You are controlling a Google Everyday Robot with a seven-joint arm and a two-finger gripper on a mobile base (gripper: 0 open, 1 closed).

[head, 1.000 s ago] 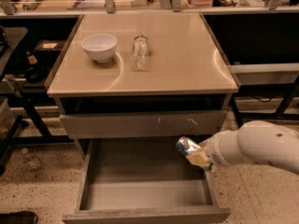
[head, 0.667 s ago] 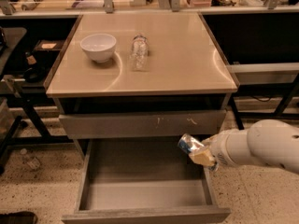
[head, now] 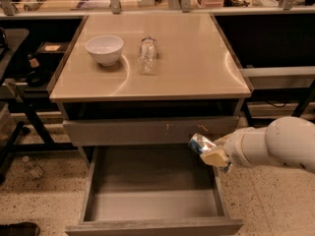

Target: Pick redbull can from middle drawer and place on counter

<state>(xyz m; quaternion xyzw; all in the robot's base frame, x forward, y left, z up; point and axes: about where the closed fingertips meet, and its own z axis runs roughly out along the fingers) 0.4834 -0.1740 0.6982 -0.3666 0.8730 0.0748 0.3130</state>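
Note:
The middle drawer point(head: 147, 205) stands pulled open at the bottom, its grey floor bare. My gripper point(head: 211, 154) is above the drawer's right side, just below the scratched drawer front point(head: 147, 130). It is shut on the redbull can point(head: 201, 142), whose shiny blue-and-silver end sticks out to the upper left of the fingers point(head: 214, 158). The can is lifted clear of the drawer floor. The beige counter point(head: 187, 58) lies above, behind the gripper.
A white bowl point(head: 104, 48) and a clear plastic bottle point(head: 147, 54) stand on the counter's left half. Dark side tables flank the cabinet at left point(head: 19, 77) and right point(head: 275, 73). My white arm point(head: 280, 144) enters from the right.
The gripper with the can has risen slightly and shifted a little to the right, staying over the drawer's right side. Nothing else has moved.

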